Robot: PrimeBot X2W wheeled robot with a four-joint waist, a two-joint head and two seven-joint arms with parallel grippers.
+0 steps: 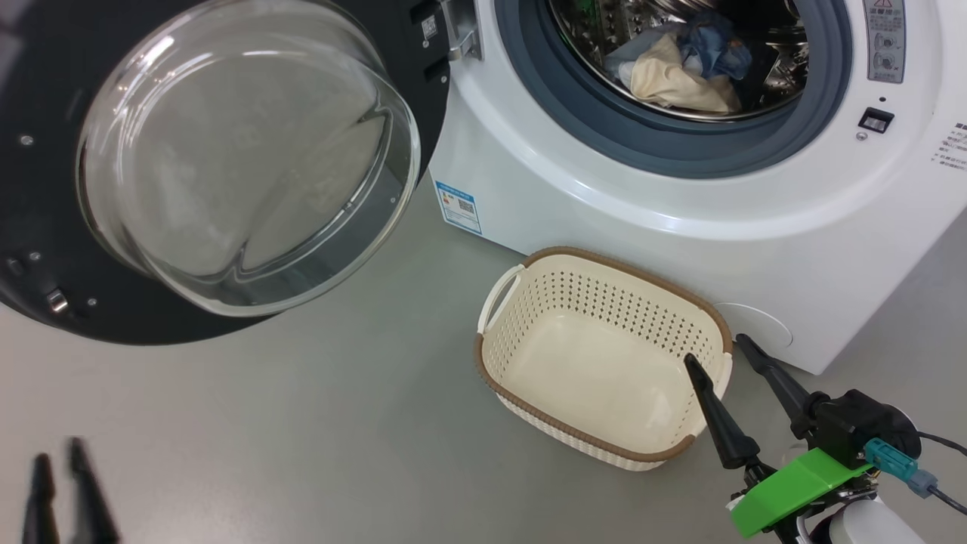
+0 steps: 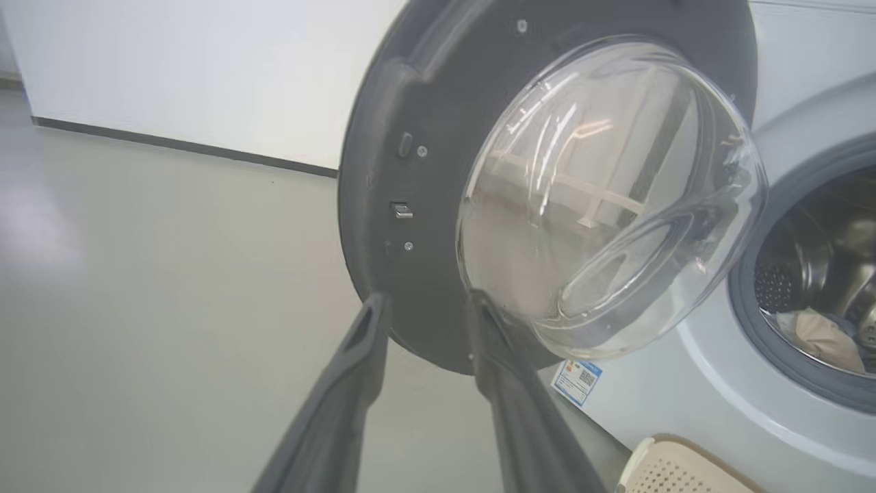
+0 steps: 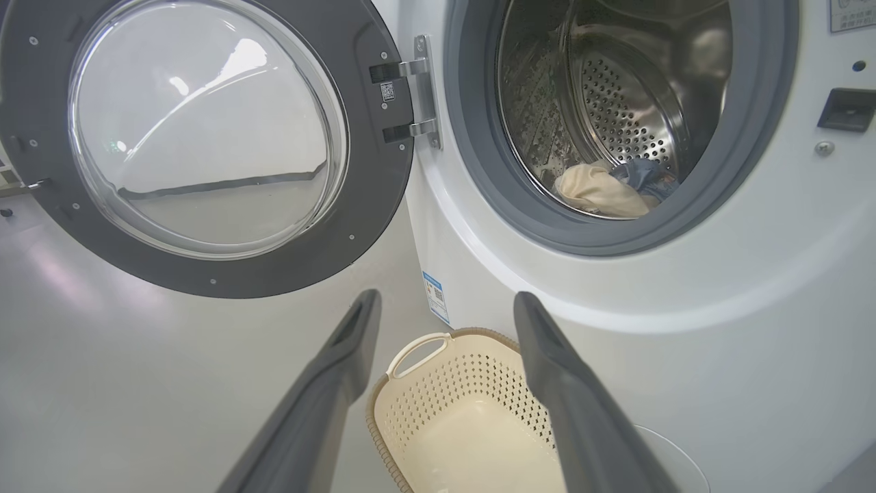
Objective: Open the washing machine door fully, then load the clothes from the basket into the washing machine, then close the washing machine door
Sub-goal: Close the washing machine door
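Nearest us, our left pincer (image 1: 59, 453) hangs low over the grey floor (image 1: 302, 423), fingers parted, grasping nothing; our right pincer (image 1: 718, 351) is spread wide, released, its tips above the right end of the basket (image 1: 604, 302); the basket sits on the floor just before the washing machine (image 1: 604, 204); beyond, the washing machine door (image 1: 45, 227) stands open to the left; farthest, the clothes (image 1: 680, 72) lie inside the steel drum (image 1: 582, 30).

The black-rimmed washing machine door (image 1: 45, 227), with its bulging clear glass bowl, is hanging wide open left of the white washing machine (image 1: 680, 227), whose steel drum is holding the cream and blue clothes (image 1: 684, 75), while the cream perforated basket (image 1: 604, 302) is sitting empty just in front.
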